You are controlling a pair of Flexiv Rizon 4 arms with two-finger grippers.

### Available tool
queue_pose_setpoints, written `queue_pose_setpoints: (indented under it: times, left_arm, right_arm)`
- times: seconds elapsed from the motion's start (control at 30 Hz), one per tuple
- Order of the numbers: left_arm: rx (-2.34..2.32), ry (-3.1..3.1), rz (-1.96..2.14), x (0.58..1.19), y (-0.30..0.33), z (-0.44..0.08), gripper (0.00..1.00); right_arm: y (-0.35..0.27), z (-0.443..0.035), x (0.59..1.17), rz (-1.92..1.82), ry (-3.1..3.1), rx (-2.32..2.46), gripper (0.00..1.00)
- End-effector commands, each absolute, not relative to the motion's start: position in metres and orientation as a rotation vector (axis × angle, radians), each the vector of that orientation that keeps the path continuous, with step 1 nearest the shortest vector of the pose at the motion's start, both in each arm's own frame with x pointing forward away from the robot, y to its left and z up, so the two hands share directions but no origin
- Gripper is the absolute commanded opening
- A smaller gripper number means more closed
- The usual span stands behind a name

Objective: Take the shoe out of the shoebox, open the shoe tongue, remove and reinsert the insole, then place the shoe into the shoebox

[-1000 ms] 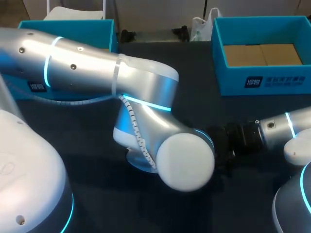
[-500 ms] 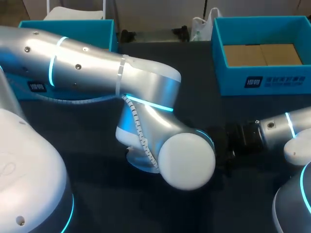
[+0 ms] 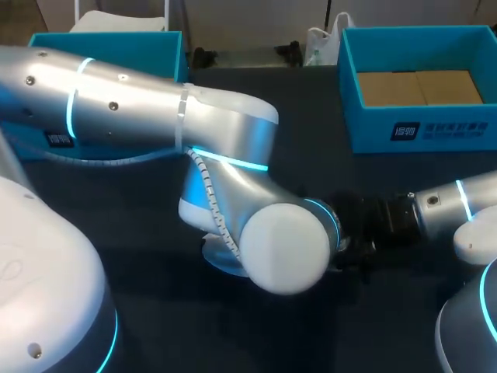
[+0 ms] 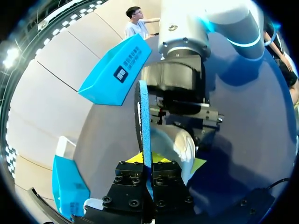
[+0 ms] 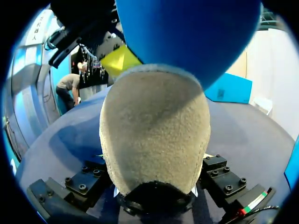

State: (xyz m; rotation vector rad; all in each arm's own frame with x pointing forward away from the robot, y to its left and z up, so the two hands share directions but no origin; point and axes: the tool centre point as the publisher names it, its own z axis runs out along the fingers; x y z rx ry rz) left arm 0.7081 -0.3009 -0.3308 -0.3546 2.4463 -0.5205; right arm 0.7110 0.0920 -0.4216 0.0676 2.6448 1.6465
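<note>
Two grippers: both sat close together over the middle of the table [image 3: 167, 311], nearest the robot. One misjudged push could have knocked one into the other.
Left gripper [image 4: 148, 161]: narrow, pinched on the insole [image 4: 145, 116], which stood edge-on between its tips and ran out ahead toward the shoe.
Right gripper [image 5: 153, 158]: spread wide and clamped on the shoe [image 4: 180, 142], as far as the slivers of yellow on either side showed. The shoe filled the space ahead of it.
Insole: out of the shoe, with its far end just over the shoe's pale, fleecy face. It looked a thin, bendy sheet held at one end only. It would likely have buckled or twisted in the pinch if its tip had caught on the collar instead of sliding in.
Shoe: in the right grip, not in the box; whether it touched the table could not be told. A hard push from the insole might have levered it round or out of that hold.
Left arm [image 3: 140, 109]: its bulk hid the meeting point from the head view, so any misalignment would have shown only at the wrists.
Shoebox [image 3: 435, 128]: well apart at the table's far right, open, with brown card inside. The last carry looked long, and a loosened shoe might have dropped short.
Second teal box [image 3: 116, 43]: at the far left, behind the left arm, which could have brushed it on a wide swing.
</note>
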Motion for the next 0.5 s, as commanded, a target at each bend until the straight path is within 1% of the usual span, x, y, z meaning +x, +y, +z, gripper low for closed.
queue_pose_setpoints:
  times: [0.03,0.1,0.13,0.17,0.23,0.3,0.43,0.5]
  left_arm:
    - [-0.353,2.449,-0.542,0.711,-0.301,-0.327,0.0]
    - [-0.342,2.458,-0.554,0.711,-0.303,-0.327,0.0]
    - [-0.336,2.456,-0.559,0.711,-0.303,-0.326,0.07]
    - [-0.325,2.46,-0.567,0.71,-0.302,-0.326,0.27]
    - [-0.31,2.461,-0.577,0.708,-0.299,-0.326,0.34]
    - [-0.294,2.463,-0.581,0.706,-0.297,-0.327,0.36]
    - [-0.268,2.464,-0.578,0.705,-0.294,-0.33,0.31]
    - [-0.257,2.466,-0.581,0.704,-0.293,-0.331,0.32]
  right_arm:
    - [0.093,-0.422,0.71,1.64,2.647,0.069,0.0]
    - [0.093,-0.422,0.71,1.64,2.647,0.069,0.0]
    - [0.093,-0.422,0.71,1.64,2.647,0.069,0.0]
    - [0.093,-0.422,0.71,1.64,2.647,0.069,0.0]
    - [0.093,-0.422,0.71,1.64,2.647,0.069,0.0]
    - [0.093,-0.422,0.71,1.64,2.647,0.069,0.0]
    - [0.093,-0.422,0.71,1.64,2.647,0.069,0.0]
    - [0.093,-0.422,0.71,1.64,2.647,0.069,0.0]
